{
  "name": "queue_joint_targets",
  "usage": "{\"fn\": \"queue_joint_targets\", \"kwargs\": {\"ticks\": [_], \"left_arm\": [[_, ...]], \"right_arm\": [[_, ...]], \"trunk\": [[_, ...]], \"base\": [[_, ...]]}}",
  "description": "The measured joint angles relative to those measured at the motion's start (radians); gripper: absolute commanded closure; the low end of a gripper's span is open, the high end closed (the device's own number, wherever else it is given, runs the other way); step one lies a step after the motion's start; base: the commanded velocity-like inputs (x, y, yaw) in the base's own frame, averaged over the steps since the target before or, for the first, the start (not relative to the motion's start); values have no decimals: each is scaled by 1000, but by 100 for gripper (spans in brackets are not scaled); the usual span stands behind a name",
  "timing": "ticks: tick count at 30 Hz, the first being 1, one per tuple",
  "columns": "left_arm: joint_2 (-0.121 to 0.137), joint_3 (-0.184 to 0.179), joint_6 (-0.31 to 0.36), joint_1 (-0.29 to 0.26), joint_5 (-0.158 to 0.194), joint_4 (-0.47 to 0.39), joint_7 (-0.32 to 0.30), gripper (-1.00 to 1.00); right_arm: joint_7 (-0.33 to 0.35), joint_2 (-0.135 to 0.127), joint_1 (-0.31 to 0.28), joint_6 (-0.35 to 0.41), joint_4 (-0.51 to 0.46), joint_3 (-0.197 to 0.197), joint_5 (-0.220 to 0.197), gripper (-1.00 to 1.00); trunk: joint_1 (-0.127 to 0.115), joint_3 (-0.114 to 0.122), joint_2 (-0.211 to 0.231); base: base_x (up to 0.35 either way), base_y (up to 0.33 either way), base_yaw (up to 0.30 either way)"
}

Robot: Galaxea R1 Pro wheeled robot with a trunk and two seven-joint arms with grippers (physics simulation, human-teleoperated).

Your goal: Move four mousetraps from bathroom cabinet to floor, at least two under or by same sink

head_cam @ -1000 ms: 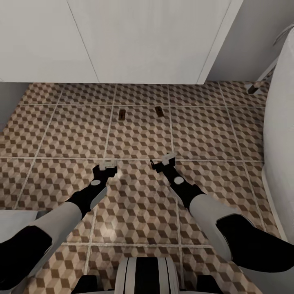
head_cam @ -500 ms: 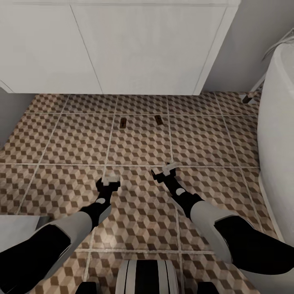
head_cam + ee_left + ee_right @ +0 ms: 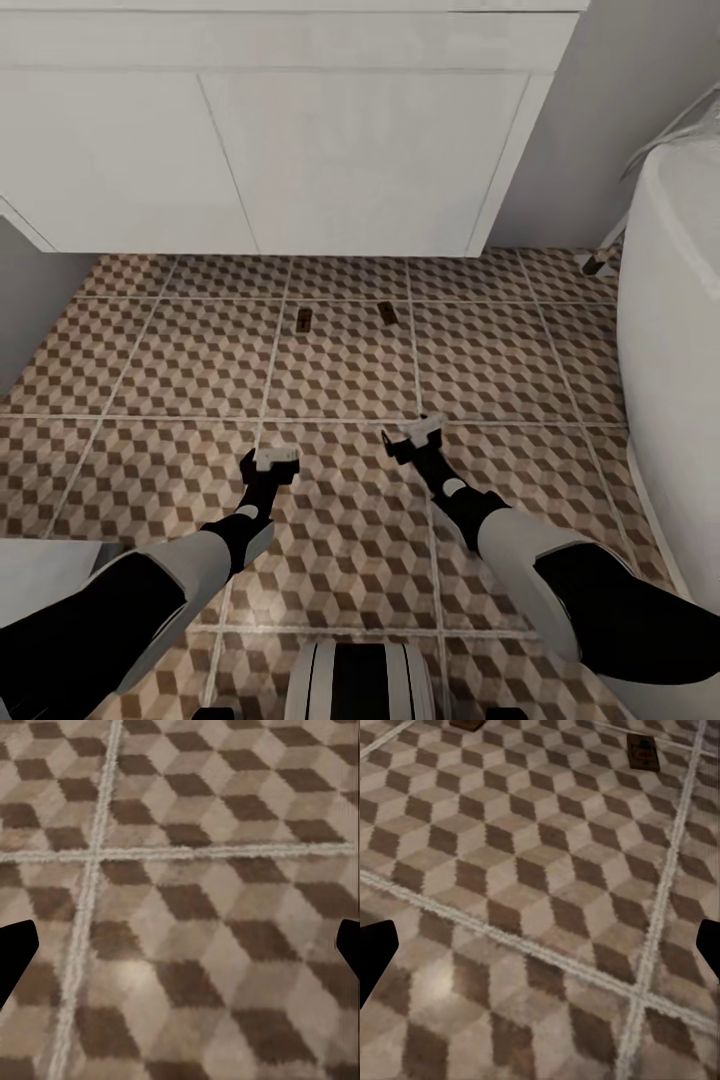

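Claws: left (image 3: 275,459), right (image 3: 418,434) both wide, empty, low over floor (image 3: 150,360) | two traps (image 3: 303,318) (image 3: 387,312) flat before vanity (image 3: 300,150), likely satisfying next-to-sink rule | two remaining.

Beneath my pincers the bathroom floor (image 3: 340,380) looks like smooth tile with a soft sheen, pale rough-looking grout between. Ahead of them lie two mousetraps (image 3: 303,318), matt brown wood. Beyond those, the vanity (image 3: 300,150) front is flat matt white. My left pincer (image 3: 274,462) and right pincer (image 3: 414,436) look like black and pale plastic.
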Motion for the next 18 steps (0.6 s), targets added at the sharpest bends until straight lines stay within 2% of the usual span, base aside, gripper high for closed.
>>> {"fn": "queue_joint_targets", "kwargs": {"ticks": [9,18], "left_arm": [[-5,0,-7,8,0,2,-1,-100],[12,2,-10,20,1,4,-3,-100]], "right_arm": [[0,-4,23,-1,0,0,1,-100],[-1,-24,51,-27,1,0,0,-100]], "trunk": [[-4,35,2],[-8,70,4]], "base": [[0,0,0],[0,0,0]]}}
